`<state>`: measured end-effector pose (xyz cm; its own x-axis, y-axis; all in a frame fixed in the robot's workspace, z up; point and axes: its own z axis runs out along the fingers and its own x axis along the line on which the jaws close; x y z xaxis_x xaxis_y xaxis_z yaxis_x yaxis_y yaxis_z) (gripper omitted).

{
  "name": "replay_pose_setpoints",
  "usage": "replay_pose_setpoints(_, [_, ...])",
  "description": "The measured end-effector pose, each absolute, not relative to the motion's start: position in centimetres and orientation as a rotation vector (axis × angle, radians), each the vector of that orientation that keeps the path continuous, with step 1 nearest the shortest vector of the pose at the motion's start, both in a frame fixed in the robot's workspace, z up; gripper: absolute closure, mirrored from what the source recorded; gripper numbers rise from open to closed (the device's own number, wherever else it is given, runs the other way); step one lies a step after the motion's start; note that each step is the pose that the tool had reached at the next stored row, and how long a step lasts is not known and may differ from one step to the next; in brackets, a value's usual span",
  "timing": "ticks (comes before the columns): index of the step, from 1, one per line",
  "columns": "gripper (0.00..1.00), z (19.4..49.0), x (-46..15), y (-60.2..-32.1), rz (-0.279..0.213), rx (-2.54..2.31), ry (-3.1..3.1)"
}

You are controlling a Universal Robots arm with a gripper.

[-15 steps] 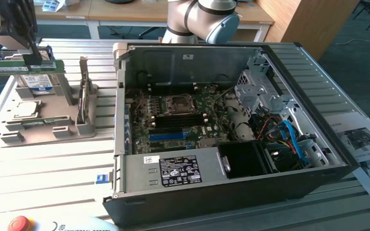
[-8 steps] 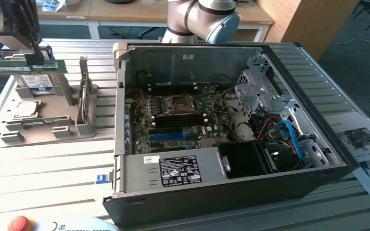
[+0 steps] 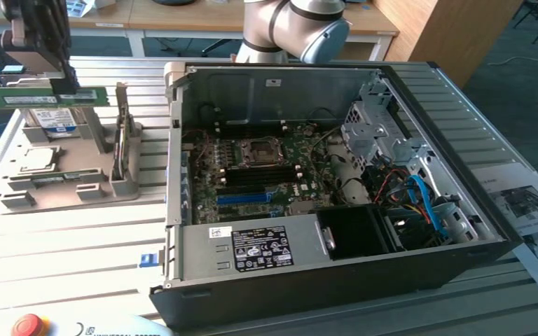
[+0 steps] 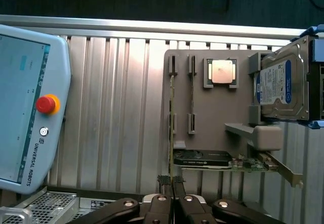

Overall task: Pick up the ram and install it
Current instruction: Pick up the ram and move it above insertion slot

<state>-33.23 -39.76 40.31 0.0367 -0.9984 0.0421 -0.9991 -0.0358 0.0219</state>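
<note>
Nearest the wrist camera, the gripper [image 4: 172,181] is clenched on the ram [image 4: 170,127], one fingertip [image 4: 164,179] on each side of the thin green stick, which is seen edge-on over the grey parts tray [image 4: 217,112].

In the exterior view the ram sits at about ten o'clock, held level with its label facing the camera. It hangs above the empty ram holder in the tray, and it touches nothing but the claw. So the pick-up looks done.

The install is not. The open computer case [image 3: 475,231] fills the middle of the exterior view, well apart from the stick. On its motherboard [image 3: 260,157], the blue slot [image 3: 246,198] at about six o'clock of the processor socket looks unfilled (the darker slots beside it are too small to judge).

As for pose, the arm [image 3: 297,24] bends at twelve o'clock behind the case and reaches across toward ten o'clock. Its wrist points straight down over the tray.
</note>
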Motion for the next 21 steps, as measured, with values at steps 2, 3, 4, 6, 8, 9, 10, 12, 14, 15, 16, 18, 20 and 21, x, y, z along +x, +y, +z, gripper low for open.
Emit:
replay_pose_setpoints(2, [0.88, 40.3, -32.7, -39.8, 0.018, 2.227, -2.147])
replay_pose_setpoints(3, [0.88, 40.4, -32.4, -39.8, 0.015, 2.225, -2.146])
replay_pose_setpoints(4, [0.88, 40.4, -32.2, -39.8, 0.012, 2.224, -2.145])
replay_pose_setpoints(6, [0.88, 40.4, -31.7, -39.8, 0.006, 2.221, -2.142])
replay_pose_setpoints(8, [0.88, 40.4, -31.2, -39.8, 0.0, 2.219, -2.139])
replay_pose_setpoints(9, [0.88, 40.5, -31.0, -39.8, -0.004, 2.217, -2.137])
replay_pose_setpoints(10, [0.88, 40.5, -30.7, -39.8, -0.007, 2.216, -2.136])
replay_pose_setpoints(12, [0.88, 40.5, -30.3, -39.8, -0.012, 2.214, -2.133])
replay_pose_setpoints(14, [0.88, 40.5, -30.3, -39.8, -0.013, 2.213, -2.133])
replay_pose_setpoints(15, [0.88, 40.5, -30.3, -39.8, -0.012, 2.214, -2.134])
replay_pose_setpoints(16, [0.88, 40.5, -30.3, -39.8, -0.007, 2.216, -2.136])
replay_pose_setpoints(18, [0.88, 40.5, -30.3, -39.8, 0.006, 2.225, -2.144])
replay_pose_setpoints(20, [0.88, 40.5, -30.3, -39.8, 0.02, 2.234, -2.154])
replay_pose_setpoints(21, [0.88, 40.5, -30.3, -39.8, 0.023, 2.235, -2.155])
